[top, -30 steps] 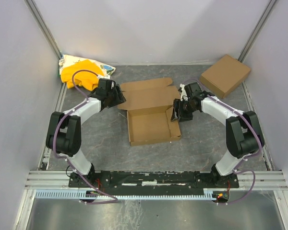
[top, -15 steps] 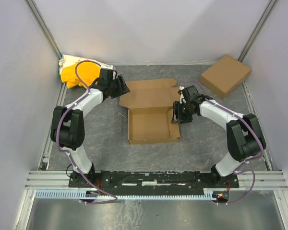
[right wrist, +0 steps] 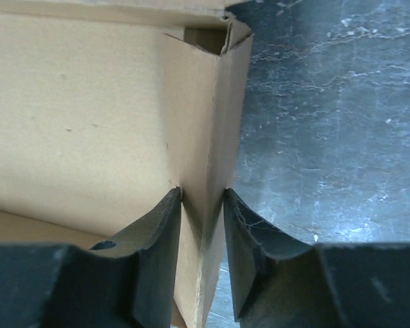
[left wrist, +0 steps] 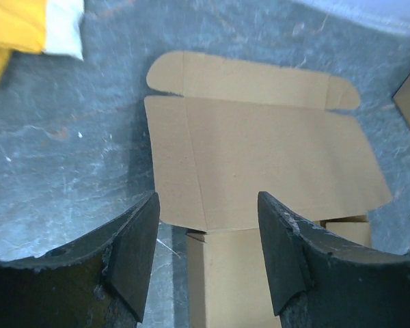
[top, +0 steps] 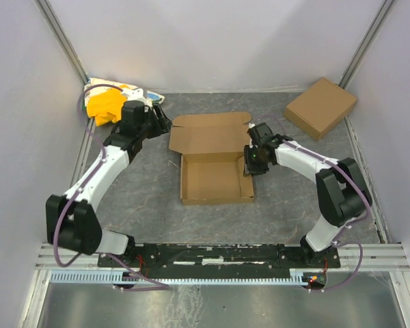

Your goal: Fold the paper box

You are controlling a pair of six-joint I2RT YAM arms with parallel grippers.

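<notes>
Currently: paper box (top: 215, 179) mid-table (top: 287, 198), lid (top: 210, 135) flat toward far edge. R gripper (right wrist: 201, 205) pinches the right side wall (right wrist: 212, 123); L gripper (left wrist: 206, 205) spread, empty, over lid. Step, judged: squaring walls. Next: R keeps wall upright, L raises lid.

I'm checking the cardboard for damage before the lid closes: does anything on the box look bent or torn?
Only one spot: on the paper box, the far top corner of the right side wall, pinched by the right gripper, looks ragged and slightly crushed. The open lid lies flat.
</notes>
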